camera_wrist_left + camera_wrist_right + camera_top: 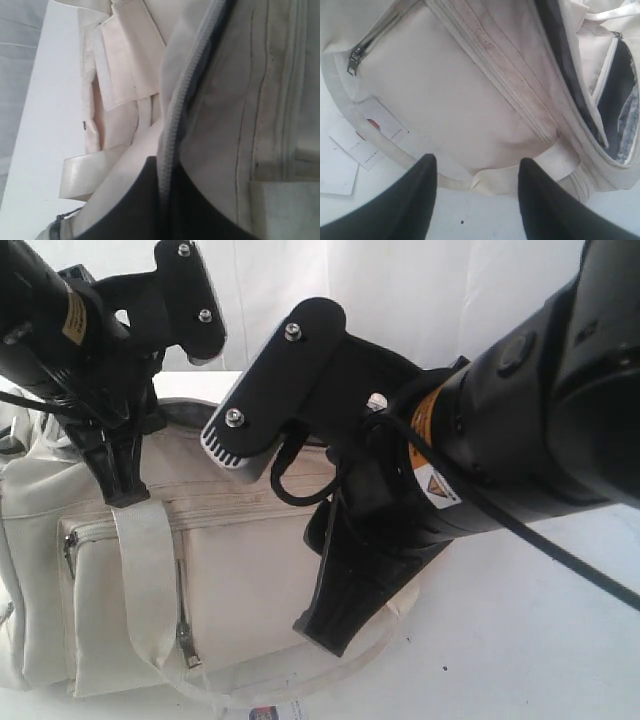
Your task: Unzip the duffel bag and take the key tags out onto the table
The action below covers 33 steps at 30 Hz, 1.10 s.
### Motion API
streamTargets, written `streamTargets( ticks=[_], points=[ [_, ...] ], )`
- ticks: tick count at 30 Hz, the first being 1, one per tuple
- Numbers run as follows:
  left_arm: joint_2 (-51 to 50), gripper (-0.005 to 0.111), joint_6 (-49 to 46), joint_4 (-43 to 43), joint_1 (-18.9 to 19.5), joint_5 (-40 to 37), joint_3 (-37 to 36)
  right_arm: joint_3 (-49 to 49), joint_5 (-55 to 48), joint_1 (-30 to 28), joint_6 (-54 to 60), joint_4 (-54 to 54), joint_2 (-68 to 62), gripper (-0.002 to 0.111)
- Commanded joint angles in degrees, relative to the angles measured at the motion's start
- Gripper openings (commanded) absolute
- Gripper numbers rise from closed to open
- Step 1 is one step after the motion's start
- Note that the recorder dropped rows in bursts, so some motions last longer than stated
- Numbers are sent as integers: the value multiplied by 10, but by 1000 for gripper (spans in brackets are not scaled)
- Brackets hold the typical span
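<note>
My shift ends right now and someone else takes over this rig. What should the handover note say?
The left gripper is down at the duffel bag top edge, by the strap. Its wrist view shows zip teeth close up, but not whether it is open or shut.
The right gripper is open and empty, raised over the bag.
The key tags are not seen in any view. A paper label lies on the table by the bag's front.
Done: the top zip looks at least partly open, as dark lining shows.
To do: find the key tags inside and put them on the table.
</note>
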<state>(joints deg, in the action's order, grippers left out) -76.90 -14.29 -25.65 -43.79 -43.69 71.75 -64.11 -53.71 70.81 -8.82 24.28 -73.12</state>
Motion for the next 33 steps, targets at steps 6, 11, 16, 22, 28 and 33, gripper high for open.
streamTargets(
  ticks=[6, 11, 16, 22, 28, 33],
  points=[
    [9, 4, -106, 186, 5, -56, 11, 3, 1, 0, -1, 5, 4, 47],
    [3, 27, -163, 240, 4, -58, 10, 3, 1, 0, -1, 5, 4, 47],
    [-14, 40, -163, 240, 4, -61, 10, 3, 1, 0, -1, 2, 4, 47],
    [-26, 14, -163, 213, 4, -54, 10, 3, 1, 0, -1, 2, 4, 47],
    [-25, 0, -159, 221, 4, -20, 10, 3, 2, 0, -1, 2, 4, 47],
    [-25, 6, -159, 246, 4, -13, 10, 3, 2, 0, -1, 2, 4, 47]
  ],
)
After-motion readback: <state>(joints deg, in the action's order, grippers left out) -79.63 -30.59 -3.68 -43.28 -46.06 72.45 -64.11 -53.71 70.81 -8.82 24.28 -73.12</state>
